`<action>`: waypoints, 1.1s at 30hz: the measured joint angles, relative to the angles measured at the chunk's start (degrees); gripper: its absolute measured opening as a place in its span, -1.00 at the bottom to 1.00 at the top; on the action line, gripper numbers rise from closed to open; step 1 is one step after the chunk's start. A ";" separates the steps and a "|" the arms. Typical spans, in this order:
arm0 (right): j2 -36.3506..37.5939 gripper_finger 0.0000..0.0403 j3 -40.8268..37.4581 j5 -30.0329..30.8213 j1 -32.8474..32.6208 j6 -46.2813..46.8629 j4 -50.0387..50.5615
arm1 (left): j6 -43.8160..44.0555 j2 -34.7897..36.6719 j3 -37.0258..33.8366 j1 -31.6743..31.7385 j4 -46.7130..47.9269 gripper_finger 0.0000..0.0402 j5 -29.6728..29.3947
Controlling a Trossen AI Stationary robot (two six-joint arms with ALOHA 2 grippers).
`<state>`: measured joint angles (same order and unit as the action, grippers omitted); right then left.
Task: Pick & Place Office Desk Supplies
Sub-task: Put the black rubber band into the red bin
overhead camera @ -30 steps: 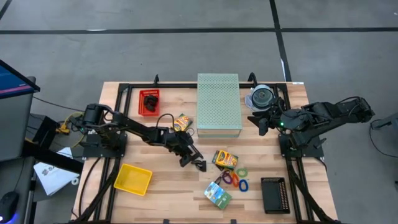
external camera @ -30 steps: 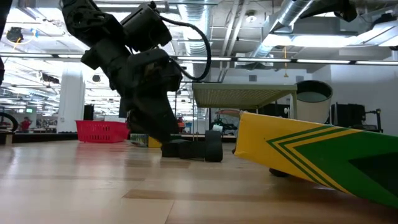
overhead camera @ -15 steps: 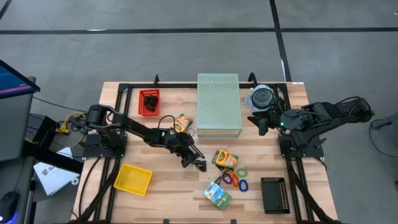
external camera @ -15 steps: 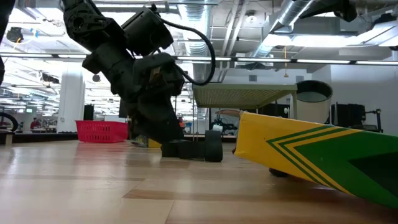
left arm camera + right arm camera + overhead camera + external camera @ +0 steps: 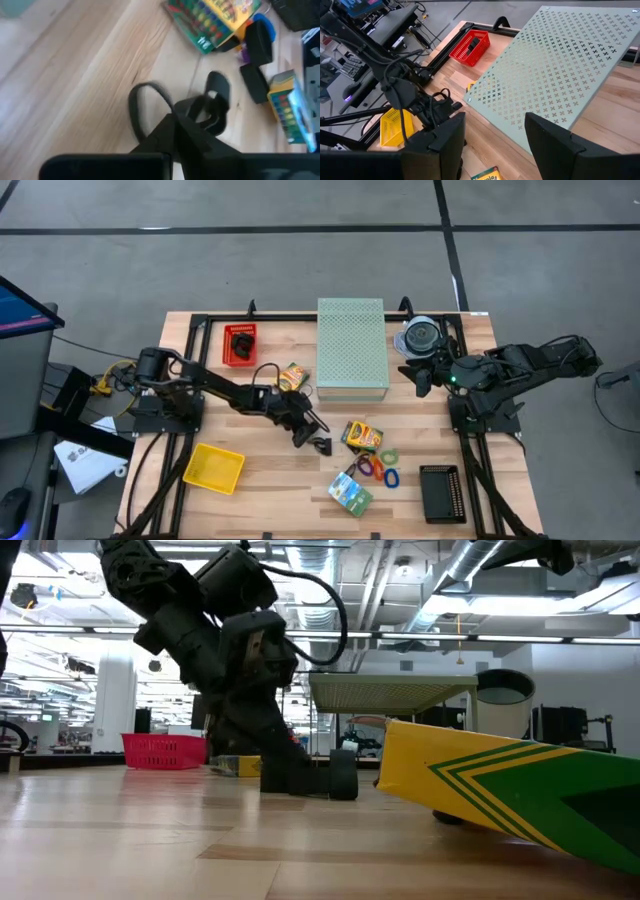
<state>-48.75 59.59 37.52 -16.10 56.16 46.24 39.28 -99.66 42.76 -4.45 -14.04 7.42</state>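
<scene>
A wooden table (image 5: 250,480) is being viewed from above, with two dark robot arms reaching over it. At the near edge, a yellow tray (image 5: 214,468) is sitting on the left, a black perforated tray (image 5: 440,493) on the right, and a green-blue packet (image 5: 351,493) is lying between them. Just beyond the packet, coloured elastic loops (image 5: 377,467) in orange, purple, blue and green are lying in a loose cluster, and a crayon box (image 5: 362,436) is resting just behind them.

Beside the crayon box, near the table's middle, the left gripper (image 5: 312,439) is reaching low over the wood with its fingers pressed together beside a black binder clip (image 5: 321,446). In the low view the clip (image 5: 312,777) is sitting on the tabletop at the fingertips of the left gripper (image 5: 290,768). In the left wrist view a thin black band (image 5: 146,107) is looping out beside the closed fingers.

Farther back, a small yellow-orange box (image 5: 292,376) is lying beside a large pale green perforated box (image 5: 352,348). A red basket (image 5: 240,345) is standing near the far left corner. On the far right, the right gripper (image 5: 418,378) is waiting with its fingers spread, holding nothing, near a round clear disc spindle (image 5: 422,336)
</scene>
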 joint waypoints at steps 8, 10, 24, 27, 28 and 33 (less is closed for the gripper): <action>0.00 0.00 0.00 0.00 0.00 0.00 0.00 | -1.97 12.48 0.02 -0.09 17.57 -0.99 -1.81; 0.02 0.00 0.00 0.02 0.01 -0.01 0.00 | -1.98 17.41 0.02 -0.09 24.98 -0.99 -4.94; 0.00 0.00 0.00 1.97 0.34 -0.78 0.34 | 14.85 44.02 0.00 8.10 61.38 -1.00 -35.04; 0.02 0.00 0.00 1.93 0.82 -0.70 0.48 | 14.85 44.85 0.00 16.56 61.81 -1.00 -34.36; 0.02 0.00 0.00 1.92 0.96 -0.70 0.48 | 14.05 44.67 0.00 19.66 61.60 -1.00 -33.24; 0.00 0.00 0.00 1.68 1.27 -0.66 0.48 | 5.98 41.02 0.00 35.59 59.50 -1.00 -24.41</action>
<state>-48.75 59.59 39.19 -14.83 55.51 46.72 45.26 -58.64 42.76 31.14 45.46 -16.99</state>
